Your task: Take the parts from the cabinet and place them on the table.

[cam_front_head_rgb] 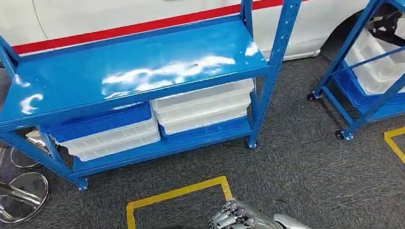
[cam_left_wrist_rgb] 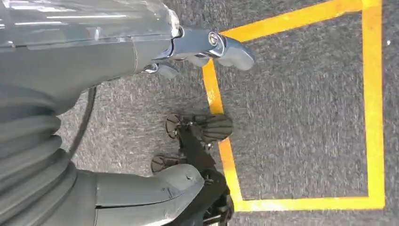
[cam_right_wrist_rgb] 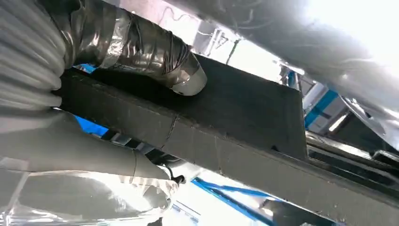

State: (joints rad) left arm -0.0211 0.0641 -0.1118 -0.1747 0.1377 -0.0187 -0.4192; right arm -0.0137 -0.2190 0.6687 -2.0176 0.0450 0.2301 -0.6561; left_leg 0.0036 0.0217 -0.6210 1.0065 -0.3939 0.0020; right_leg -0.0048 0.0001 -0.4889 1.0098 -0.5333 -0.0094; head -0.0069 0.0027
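Right robot hand [cam_right_wrist_rgb: 117, 117] grips a flat black part [cam_right_wrist_rgb: 226, 122], thumb pressed on top.

Bright overhead glare on blue shelf [cam_front_head_rgb: 132, 71], blown highlights and blur in right wrist view

A blue metal shelf [cam_front_head_rgb: 132, 65] stands on castors on the grey carpet floor [cam_front_head_rgb: 301, 167] — its top board glossy. On its lower board sit stacked bins side by side: a blue bin [cam_front_head_rgb: 101, 123] over white bins [cam_front_head_rgb: 113, 141] at left, white bins [cam_front_head_rgb: 202, 106] over a blue bin [cam_front_head_rgb: 207, 131] at right. Yellow tape [cam_front_head_rgb: 173, 194] marks the carpet.
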